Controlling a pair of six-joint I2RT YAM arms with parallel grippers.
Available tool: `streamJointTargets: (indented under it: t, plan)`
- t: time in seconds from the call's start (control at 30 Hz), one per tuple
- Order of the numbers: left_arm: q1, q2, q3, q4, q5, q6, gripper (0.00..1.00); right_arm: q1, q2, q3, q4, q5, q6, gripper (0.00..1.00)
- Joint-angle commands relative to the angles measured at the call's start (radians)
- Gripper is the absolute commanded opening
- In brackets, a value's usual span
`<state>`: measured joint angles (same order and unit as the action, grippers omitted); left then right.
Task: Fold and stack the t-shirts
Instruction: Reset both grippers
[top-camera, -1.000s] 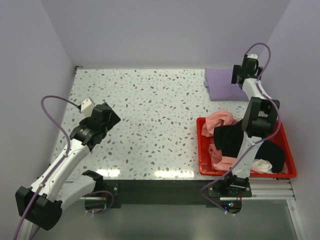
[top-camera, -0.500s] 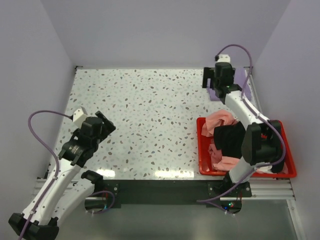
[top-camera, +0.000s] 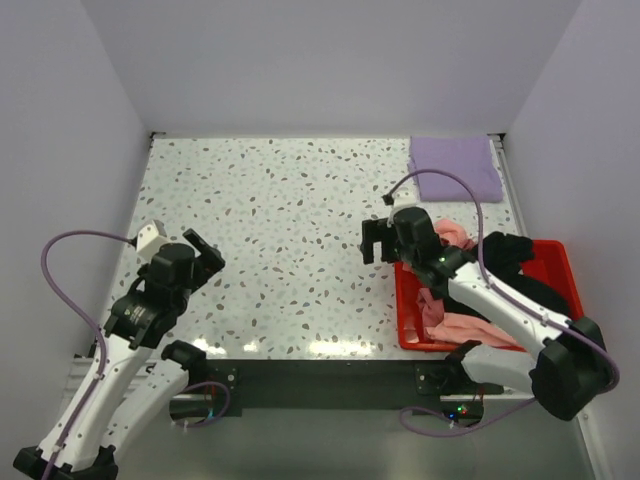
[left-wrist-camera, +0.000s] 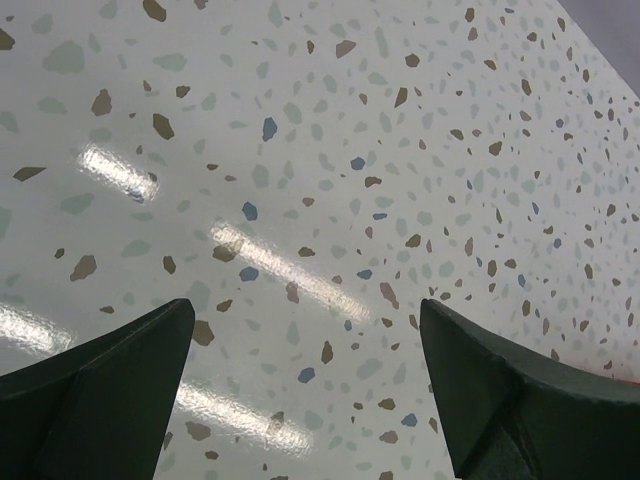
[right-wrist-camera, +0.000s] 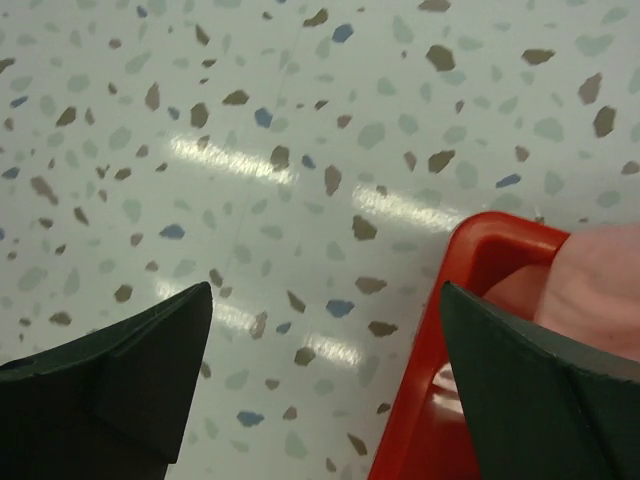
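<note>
Work on the lavender t-shirt (top-camera: 455, 168) looks done: it lies folded at the far right corner of the desk (top-camera: 300, 200). We judge the next fetch begun. Our right tool (top-camera: 377, 240) hangs spread and empty just beside the left rim of the red bin (top-camera: 404, 300); next it must reach in and pinch the salmon-pink t-shirt (top-camera: 455, 236). Our left tool (top-camera: 203, 255) is spread too, over bare desk. A second ago the right arm stood over the folded shirt, and the left arm has since drawn back.

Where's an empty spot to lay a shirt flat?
The speckled table between the left claw and right claw is bare. The right side is crowded: folded purple shirt at the back, red bin stuffed with shirts.
</note>
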<state>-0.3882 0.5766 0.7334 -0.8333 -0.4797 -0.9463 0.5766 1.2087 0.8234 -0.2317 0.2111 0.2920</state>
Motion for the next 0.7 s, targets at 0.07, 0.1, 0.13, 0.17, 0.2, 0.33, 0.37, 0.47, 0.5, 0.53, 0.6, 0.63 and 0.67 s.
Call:
streamJointTargets:
  t: [0.07, 0.1, 0.13, 0.17, 0.2, 0.33, 0.37, 0.47, 0.5, 0.53, 0.6, 0.63, 0.67]
  plan:
    - [0.005, -0.009, 0.075, -0.056, -0.045, 0.046, 1.0, 0.02, -0.269, -0.13, 0.051, -0.209, 0.082, 0.99]
    - [0.005, -0.012, 0.074, -0.059, -0.048, 0.046, 1.0, 0.02, -0.3, -0.144, 0.051, -0.208, 0.082, 0.99]
    - [0.005, -0.017, 0.072, -0.064, -0.057, 0.041, 1.0, 0.02, -0.326, -0.154, 0.046, -0.235, 0.082, 0.99]
    - [0.005, -0.026, 0.07, -0.069, -0.062, 0.029, 1.0, 0.02, -0.356, -0.164, 0.037, -0.24, 0.078, 0.99]
    - [0.005, -0.029, 0.067, -0.07, -0.065, 0.026, 1.0, 0.02, -0.394, -0.167, 0.019, -0.236, 0.084, 0.99]
    - [0.005, -0.055, 0.06, -0.081, -0.083, 0.012, 1.0, 0.02, -0.459, -0.158, -0.017, -0.249, 0.096, 0.99]
    - [0.005, -0.066, 0.058, -0.089, -0.091, -0.006, 1.0, 0.019, -0.465, -0.156, -0.015, -0.256, 0.099, 0.99]
    - [0.005, -0.089, 0.054, -0.107, -0.111, -0.028, 1.0, 0.02, -0.466, -0.158, -0.023, -0.25, 0.107, 0.99]
    - [0.005, -0.095, 0.051, -0.105, -0.111, -0.028, 1.0, 0.02, -0.463, -0.159, -0.018, -0.253, 0.108, 0.99]
    - [0.005, -0.109, 0.049, -0.102, -0.109, -0.026, 1.0, 0.019, -0.454, -0.161, -0.018, -0.25, 0.117, 0.99]
    - [0.005, -0.118, 0.038, -0.096, -0.111, -0.028, 1.0, 0.02, -0.449, -0.167, 0.003, -0.256, 0.124, 0.99]
    - [0.005, -0.122, 0.037, -0.095, -0.112, -0.029, 1.0, 0.02, -0.445, -0.171, 0.009, -0.263, 0.121, 0.99]
    - [0.005, -0.124, 0.034, -0.093, -0.112, -0.029, 1.0, 0.02, -0.442, -0.171, 0.015, -0.262, 0.118, 0.99]
